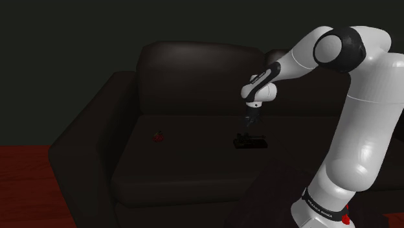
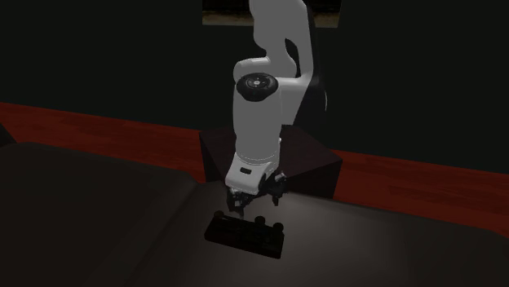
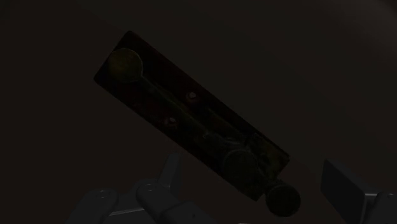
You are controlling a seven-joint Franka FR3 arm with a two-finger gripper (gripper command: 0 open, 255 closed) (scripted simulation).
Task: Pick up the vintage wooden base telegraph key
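dark-based, the telegraph key [image 3: 191,121] lies on the sofa [image 1: 188,162] seat just below my tool [image 1: 250,121], whose fingers [image 3: 170,181] stand wide apart, seemingly touching nothing. lowering, closing and lifting are all left.

The telegraph key [image 1: 249,140] lies on the sofa seat [image 1: 188,165] beneath the hand [image 1: 251,123].

**Poised over the key**

Reaches up-left from lower right with white arm [image 1: 353,129], pointing gripper [image 1: 251,120] down just above telegraph key [image 1: 249,140], right of centre on dark sofa [image 1: 181,71] seat. Left of centre, small red object [image 1: 158,136]; lower left, red floor [image 1: 22,188].
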